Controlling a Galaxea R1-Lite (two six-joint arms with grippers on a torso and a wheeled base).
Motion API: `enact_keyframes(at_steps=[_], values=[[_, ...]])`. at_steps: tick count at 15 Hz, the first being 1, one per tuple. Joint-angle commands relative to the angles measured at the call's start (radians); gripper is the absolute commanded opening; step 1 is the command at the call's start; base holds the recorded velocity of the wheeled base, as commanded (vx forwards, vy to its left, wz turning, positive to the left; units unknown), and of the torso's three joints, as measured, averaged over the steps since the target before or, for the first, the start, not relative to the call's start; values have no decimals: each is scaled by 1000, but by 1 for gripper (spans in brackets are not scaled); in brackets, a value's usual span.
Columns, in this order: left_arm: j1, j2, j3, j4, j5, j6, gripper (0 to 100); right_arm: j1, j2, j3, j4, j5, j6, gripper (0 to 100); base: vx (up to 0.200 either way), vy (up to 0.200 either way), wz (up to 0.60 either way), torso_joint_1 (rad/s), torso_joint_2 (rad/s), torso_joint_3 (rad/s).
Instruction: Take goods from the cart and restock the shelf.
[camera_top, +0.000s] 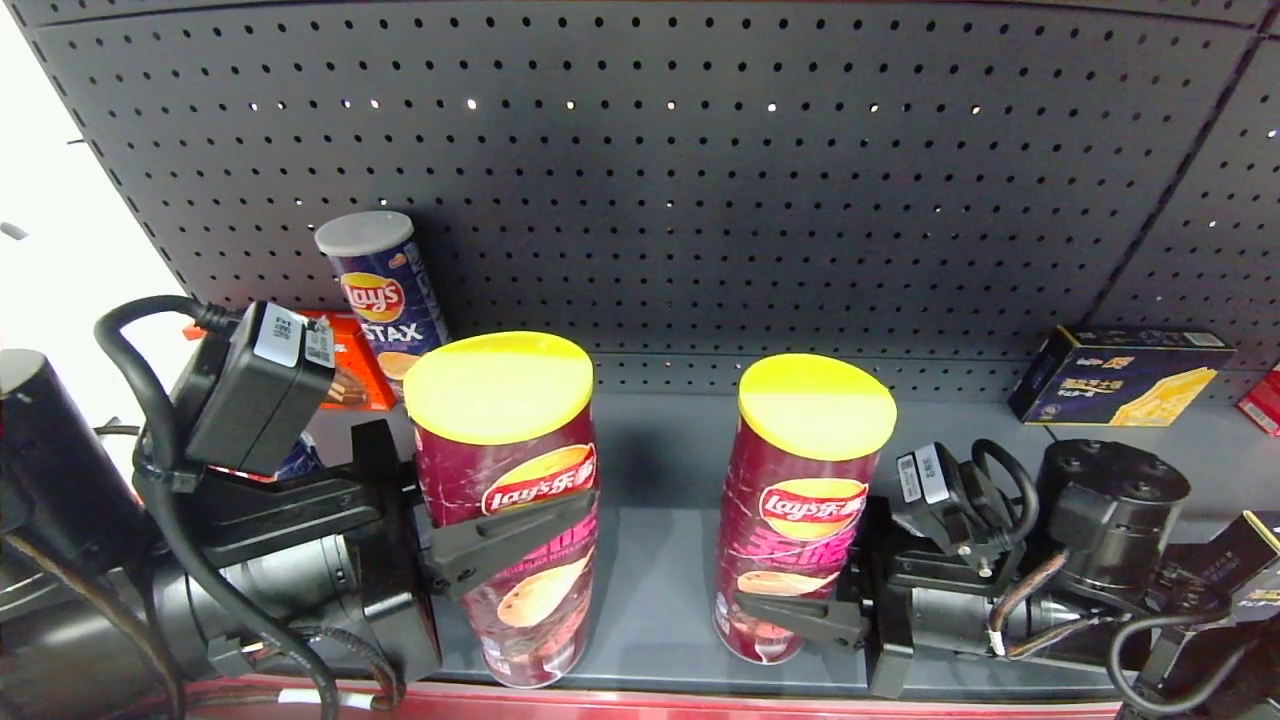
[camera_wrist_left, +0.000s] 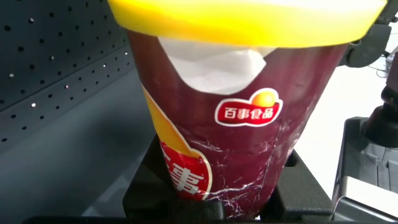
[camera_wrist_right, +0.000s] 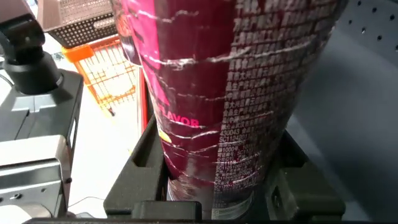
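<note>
Two maroon chip cans with yellow lids stand upright near the front of the grey shelf (camera_top: 660, 560). My left gripper (camera_top: 512, 535) is shut on the left can (camera_top: 500, 470), one finger (camera_top: 520, 540) crossing its front at mid-height. The left wrist view has this can (camera_wrist_left: 230, 137) close up between the jaws. My right gripper (camera_top: 795, 605) is shut low on the right can (camera_top: 805, 480), which fills the jaws in the right wrist view too (camera_wrist_right: 230, 106). Whether either can rests on the shelf or hangs just above it, I cannot tell.
A blue chip can (camera_top: 385, 290) and an orange box (camera_top: 350, 375) stand at the back left. A dark box (camera_top: 1120, 375) and a red pack (camera_top: 1262, 400) lie at the back right. Pegboard (camera_top: 700, 170) backs the shelf. An orange basket (camera_wrist_right: 109, 68) sits behind on the floor.
</note>
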Motion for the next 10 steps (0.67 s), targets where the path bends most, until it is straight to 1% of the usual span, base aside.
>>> enact_keyframes(at_steps=[1, 4, 8, 9, 10], values=[[1, -2, 3, 0, 0, 0, 0, -3, 19, 5, -1, 3, -1, 0, 0, 0, 0, 0, 0, 0], [1, -5, 4, 0, -2, 0, 0, -32, 11, 12, -4, 36, -5, 0, 0, 0, 0, 0, 0, 0], [1, -5, 4, 0, -2, 0, 0, -39, 17, 12, -4, 36, -8, 0, 0, 0, 0, 0, 0, 0], [1, -6, 4, 0, 0, 0, 0, -39, 17, 12, -4, 34, -10, 100, 0, 0, 0, 0, 0, 0], [1, -6, 4, 0, 0, 0, 0, -39, 17, 12, -4, 34, -10, 100, 0, 0, 0, 0, 0, 0]])
